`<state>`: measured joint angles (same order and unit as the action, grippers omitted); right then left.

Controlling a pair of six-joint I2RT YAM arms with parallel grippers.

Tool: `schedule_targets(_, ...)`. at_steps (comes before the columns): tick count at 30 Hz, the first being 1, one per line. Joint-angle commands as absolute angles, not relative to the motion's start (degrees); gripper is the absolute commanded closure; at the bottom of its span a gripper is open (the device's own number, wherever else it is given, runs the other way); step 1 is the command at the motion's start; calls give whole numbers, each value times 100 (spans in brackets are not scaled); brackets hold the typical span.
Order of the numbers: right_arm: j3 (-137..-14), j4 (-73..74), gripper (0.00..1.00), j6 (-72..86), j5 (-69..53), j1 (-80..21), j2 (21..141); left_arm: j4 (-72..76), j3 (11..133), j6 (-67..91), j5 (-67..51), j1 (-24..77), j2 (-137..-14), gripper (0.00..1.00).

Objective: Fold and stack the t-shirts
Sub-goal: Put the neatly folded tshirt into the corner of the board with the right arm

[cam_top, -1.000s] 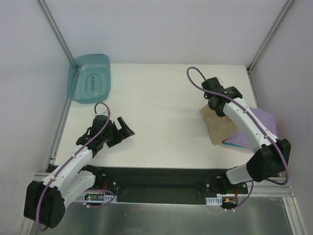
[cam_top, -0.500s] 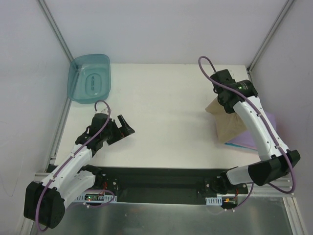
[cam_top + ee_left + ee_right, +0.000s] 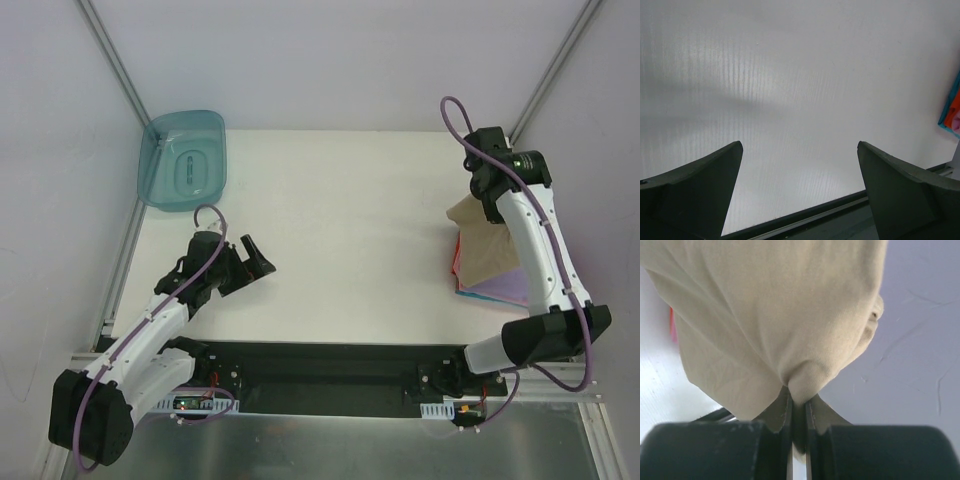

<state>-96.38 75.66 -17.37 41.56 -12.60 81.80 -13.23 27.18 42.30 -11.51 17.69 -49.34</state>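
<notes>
The right gripper [image 3: 483, 203] is clenched on the tan shirt [image 3: 485, 252], at the far right of the table [image 3: 340, 200]. In the right wrist view the two fingers [image 3: 776, 412] are pressed together on a pinched bunch of the tan cloth [image 3: 775, 315], which spreads away from the gripper [image 3: 798, 396] in a broad sheet with a rolled edge on the right side. From above, the shirt hangs from the grasp and drapes over the stack at the table's right edge. That stack is the lavender shirt [image 3: 508, 288] lying flat, with a thin strip of the pink shirt [image 3: 455, 264] showing along its left side. The wrist view shows the side wall to the right of the tan cloth and a sliver of pink [image 3: 672, 325] to the left.

The left gripper [image 3: 258, 262] sits low over the near left of the table, well apart from the shirts – its fingers [image 3: 700, 190] are spread wide with only bare table [image 3: 800, 75] between them. A tub [image 3: 185, 160] stands at the far left corner.
</notes>
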Motion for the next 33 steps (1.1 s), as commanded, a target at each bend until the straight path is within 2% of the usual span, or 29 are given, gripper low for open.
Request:
schedule_targets(1, -9844, 7858, 96, -2092, 4175, -687, 8577, -1301, 2892, 4043, -1134, 1811, -5036, 1)
schedule_targets(4, -9835, 7787, 91, -2153, 4166, -273, 8998, -1301, 2909, 4008, -1116, 1811, -5106, 1)
schedule_targets(5, -9826, 7744, 81, -2171, 4201, -107, 9122, -1301, 2909, 3999, -1099, 1811, -5106, 1)
schedule_targets(6, -9800, 7665, 76, -2180, 4219, -36, 9236, -1301, 2909, 3990, -1090, 1811, -5133, 1)
schedule_targets(8, -9809, 7603, 72, -2119, 4393, 261, 9614, -1301, 2909, 3982, -1064, 1811, -5159, 1)
schedule_targets(9, -9852, 7559, 64, -2066, 4482, 385, 9728, -1301, 2900, 3981, -1055, 1811, -5159, 0)
schedule_targets(10, -9870, 7585, 49, -1935, 4552, 491, 9991, -1301, 2900, 3981, -1037, 1811, -5159, 1)
schedule_targets(11, -9879, 7655, 14, -1855, 4727, 640, 10080, -1301, 2892, 3981, -1037, 1811, -5168, 1)
schedule_targets(13, -9914, 7752, 1, -1592, 5000, 659, 10230, -1301, 2892, 3973, -1020, 1811, -5159, 1)
schedule_targets(14, -9914, 7761, 3, -1547, 5010, 659, 10213, -1301, 2892, 3955, -1002, 1811, -5150, 1)
schedule_targets(21, -9739, 7428, 3, -1002, 4774, 659, 9353, -1301, 2935, 3964, -1037, 1811, -5115, 1)
schedule_targets(28, -8317, 5445, 3, -774, 1773, 686, 7482, -1301, 2936, 4008, -1134, 1811, -4975, 1)
schedule_targets(33, -6936, 4142, 3, -712, 178, 677, 6016, -1432, 3014, 4052, -1002, 1811, -4764, 1)
